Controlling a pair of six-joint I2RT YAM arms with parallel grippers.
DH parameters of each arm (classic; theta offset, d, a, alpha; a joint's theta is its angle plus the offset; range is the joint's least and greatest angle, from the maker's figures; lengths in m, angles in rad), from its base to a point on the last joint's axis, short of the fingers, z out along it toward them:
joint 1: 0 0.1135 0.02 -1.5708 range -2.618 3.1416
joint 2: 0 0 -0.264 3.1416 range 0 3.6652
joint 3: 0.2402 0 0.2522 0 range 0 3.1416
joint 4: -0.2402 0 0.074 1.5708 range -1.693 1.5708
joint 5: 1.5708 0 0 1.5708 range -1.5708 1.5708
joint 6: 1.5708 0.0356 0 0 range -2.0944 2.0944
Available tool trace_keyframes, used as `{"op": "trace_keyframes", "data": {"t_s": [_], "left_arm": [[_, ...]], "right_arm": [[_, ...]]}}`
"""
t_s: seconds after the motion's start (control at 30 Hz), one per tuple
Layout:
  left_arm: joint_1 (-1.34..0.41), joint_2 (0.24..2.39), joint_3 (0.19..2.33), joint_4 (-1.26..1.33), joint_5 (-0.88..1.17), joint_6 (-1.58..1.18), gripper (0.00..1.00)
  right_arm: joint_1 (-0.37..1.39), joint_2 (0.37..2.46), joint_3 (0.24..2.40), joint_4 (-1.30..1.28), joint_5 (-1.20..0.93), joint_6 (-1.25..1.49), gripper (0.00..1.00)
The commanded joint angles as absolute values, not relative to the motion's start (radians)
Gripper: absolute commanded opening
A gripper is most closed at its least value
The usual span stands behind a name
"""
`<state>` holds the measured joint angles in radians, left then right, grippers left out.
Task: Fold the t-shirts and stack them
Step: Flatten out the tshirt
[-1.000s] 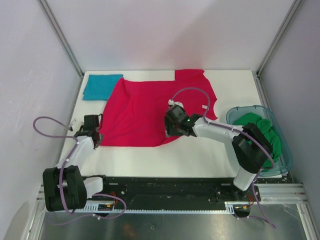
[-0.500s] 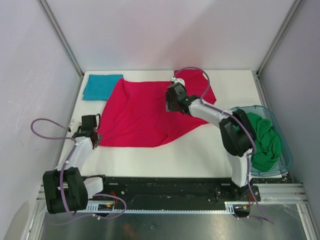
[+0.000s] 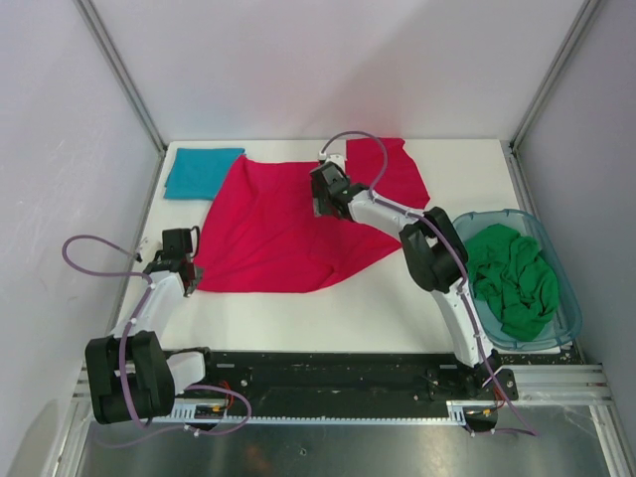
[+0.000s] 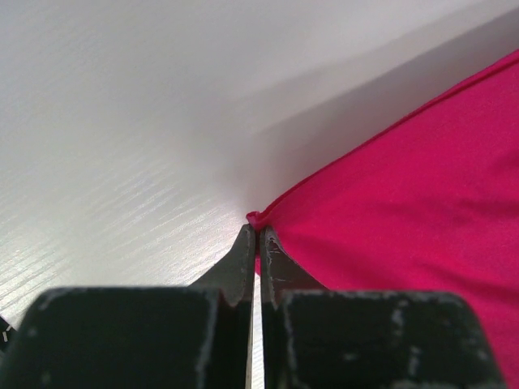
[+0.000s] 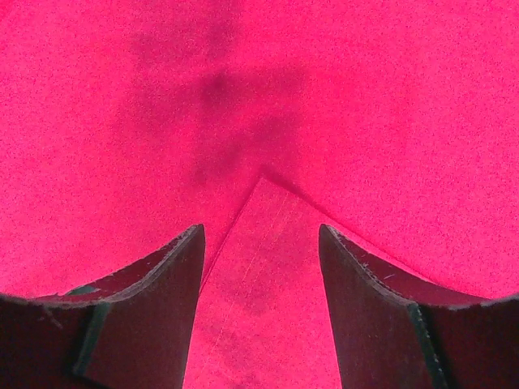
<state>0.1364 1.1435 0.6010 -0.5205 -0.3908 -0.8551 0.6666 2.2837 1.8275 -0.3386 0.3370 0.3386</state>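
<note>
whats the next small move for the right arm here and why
Probably lower the right gripper a little and close it on the red shirt. Its jaws stand open right over the cloth, with what looks like a raised fold between them, while the left gripper is shut on the shirt's near left corner, so that side is held.

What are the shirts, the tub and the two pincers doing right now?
Red shirt: spread out, wrinkled, not folded, one corner pinched.
Blue shirt: folded, lying flat by itself.
Green shirt: crumpled up inside the tub.
Tub: upright, holding the green shirt.
Left pincer: shut on the red shirt's corner.
Right pincer: open, with a fold of the red shirt between its fingers.
</note>
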Motion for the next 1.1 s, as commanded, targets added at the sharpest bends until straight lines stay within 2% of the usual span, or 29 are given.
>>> {"op": "trace_keyframes", "data": {"t_s": [0.0,0.3,0.7,0.8,0.93,1.07], "left_arm": [[0.148,1.147,0.613,-0.525,-0.411,-0.833,0.0],[0.146,1.156,0.615,-0.525,-0.412,-0.828,0.0],[0.148,1.151,0.615,-0.526,-0.412,-0.828,0.0],[0.147,1.151,0.613,-0.526,-0.414,-0.829,0.0],[0.147,1.147,0.61,-0.525,-0.416,-0.83,0.0],[0.147,1.138,0.608,-0.525,-0.418,-0.827,0.0]], "right_arm": [[0.671,2.332,1.913,-0.366,0.398,0.343,0.62],[0.663,2.375,1.933,-0.38,0.396,0.356,0.57],[0.638,2.323,1.897,-0.392,0.429,0.393,0.3],[0.628,2.301,1.883,-0.391,0.429,0.401,0.21],[0.619,2.26,1.864,-0.402,0.439,0.412,0.04],[0.615,2.186,1.828,-0.447,0.46,0.436,0.0]]}}
